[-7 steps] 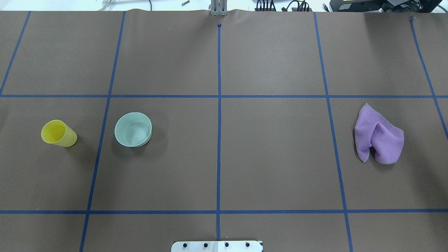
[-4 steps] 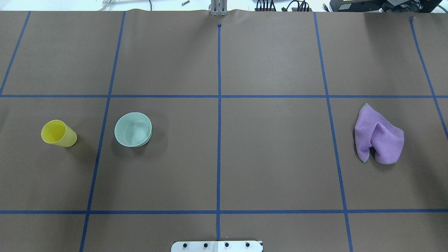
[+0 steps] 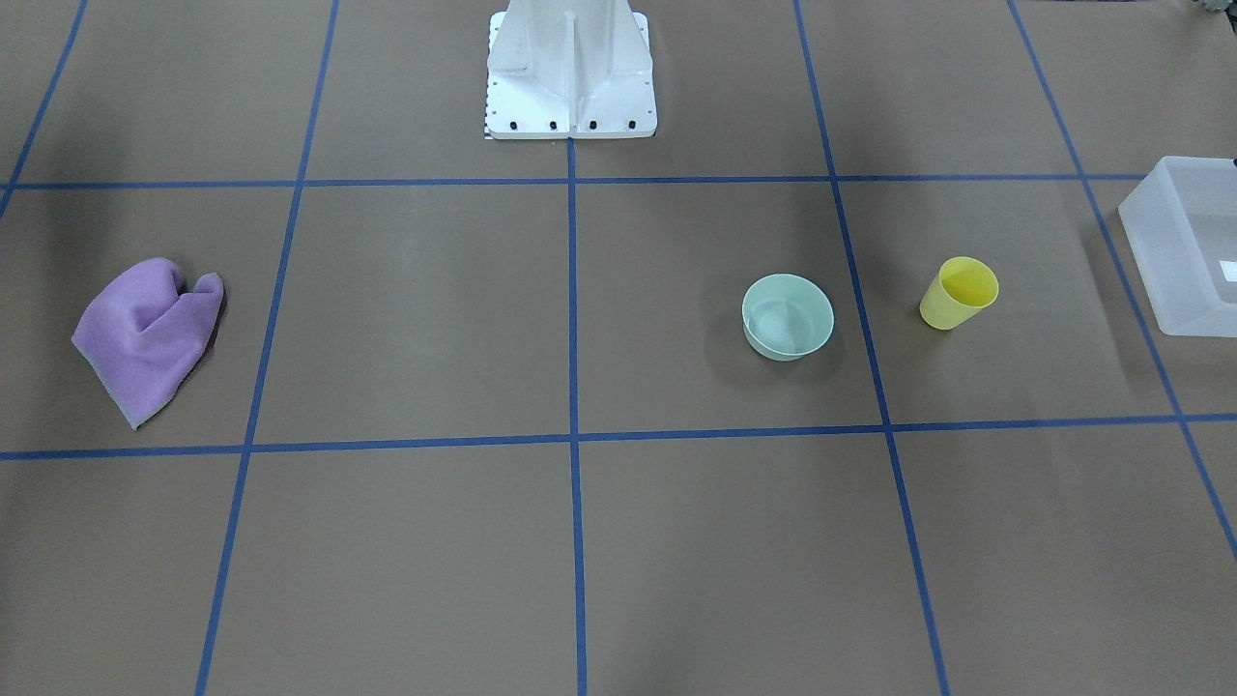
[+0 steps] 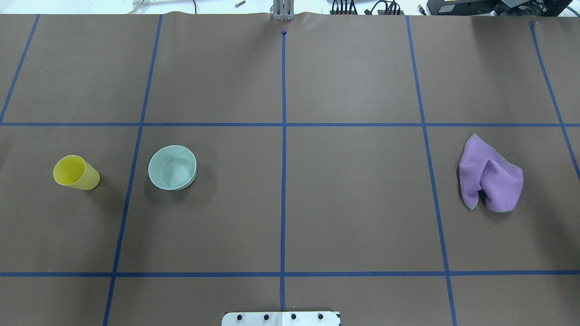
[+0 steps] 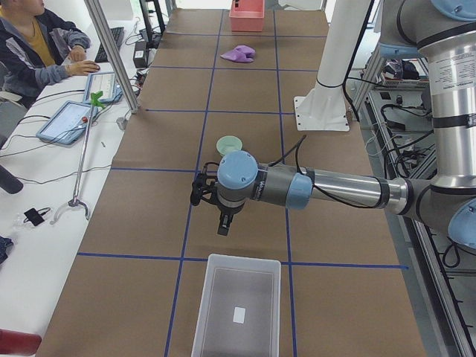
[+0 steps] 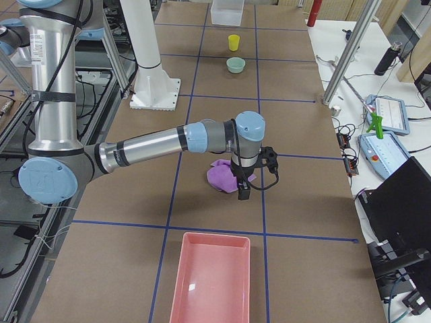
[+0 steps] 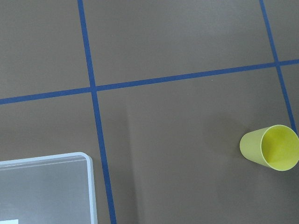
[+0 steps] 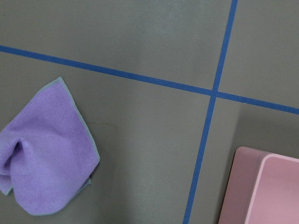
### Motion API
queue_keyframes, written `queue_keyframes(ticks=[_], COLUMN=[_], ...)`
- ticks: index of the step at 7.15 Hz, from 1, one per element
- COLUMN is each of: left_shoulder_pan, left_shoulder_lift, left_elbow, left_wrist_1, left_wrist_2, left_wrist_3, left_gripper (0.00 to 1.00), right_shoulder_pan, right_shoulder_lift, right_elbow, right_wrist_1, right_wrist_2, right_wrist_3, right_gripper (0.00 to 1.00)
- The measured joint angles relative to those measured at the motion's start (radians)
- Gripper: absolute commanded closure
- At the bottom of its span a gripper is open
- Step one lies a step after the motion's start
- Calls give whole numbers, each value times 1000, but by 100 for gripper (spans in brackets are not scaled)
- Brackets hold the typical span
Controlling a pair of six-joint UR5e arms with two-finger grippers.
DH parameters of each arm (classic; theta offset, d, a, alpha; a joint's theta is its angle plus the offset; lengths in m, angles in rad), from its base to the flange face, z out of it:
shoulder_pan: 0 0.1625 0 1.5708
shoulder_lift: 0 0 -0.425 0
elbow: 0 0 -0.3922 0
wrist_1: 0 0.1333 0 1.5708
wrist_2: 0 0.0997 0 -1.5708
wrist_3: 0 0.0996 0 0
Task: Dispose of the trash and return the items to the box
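Now | bowl (image 4: 172, 167): round, pale mint-green, upright | left end effector (image 5: 222, 229), right end effector (image 6: 243, 194): open or closed untellable, empty

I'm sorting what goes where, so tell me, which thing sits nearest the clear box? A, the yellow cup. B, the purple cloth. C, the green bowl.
A: the cup stands between the bowl and the box, and the cloth lies far off at the opposite end.
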Motion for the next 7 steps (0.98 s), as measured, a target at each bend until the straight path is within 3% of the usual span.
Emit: queue_keyframes(ticks=[3, 7], left_shoulder_pan=[2, 180], left_shoulder_lift=[-3, -105], left_elbow=[-16, -90], left_wrist_1=[-1, -55], left_wrist_2=[-7, 11], left_wrist_3=[-49, -656], left_gripper=[2, 2], right_shoulder_pan=[0, -2], right_shoulder_lift=[-1, 1], right_elbow=[-3, -1], right_wrist_1=[0, 1], right_wrist_2=[16, 70], right_wrist_3=[0, 0], right_gripper=[0, 0])
